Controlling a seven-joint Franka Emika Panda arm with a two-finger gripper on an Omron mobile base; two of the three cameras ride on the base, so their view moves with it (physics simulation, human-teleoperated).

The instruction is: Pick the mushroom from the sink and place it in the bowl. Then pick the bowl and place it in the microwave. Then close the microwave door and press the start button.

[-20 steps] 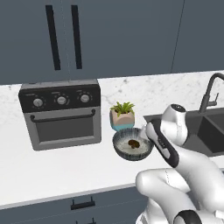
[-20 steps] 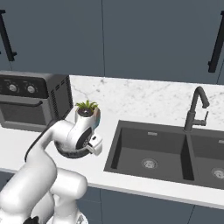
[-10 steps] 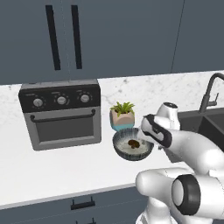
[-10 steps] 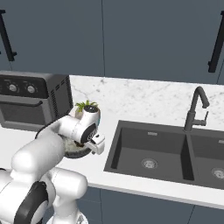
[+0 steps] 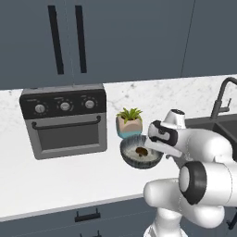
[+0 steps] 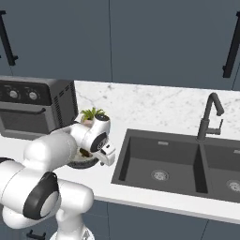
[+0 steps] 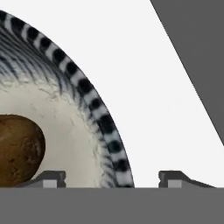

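So, quick look:
Gripper [image 7: 108, 179]: my fingers are spread wide, one each side of the bowl's rim, not pinching yet.
Bowl [image 5: 134, 159]: on the white counter [image 5: 55, 176], just by the plant pot [image 5: 128, 124], near the sink [image 6: 164, 164].
Mushroom [image 7: 17, 148]: brown lump, sits inside the bowl.
Oven [image 5: 65, 122]: grey, 3 knobs, left of bowl.

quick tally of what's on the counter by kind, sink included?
Grey countertop oven with three knobs: 1
Small potted green plant: 1
Blue-grey streaked round bowl: 1
Brown mushroom, inside the bowl: 1
Dark grey double-basin sink: 1
Tall dark faucet: 1
Total: 6
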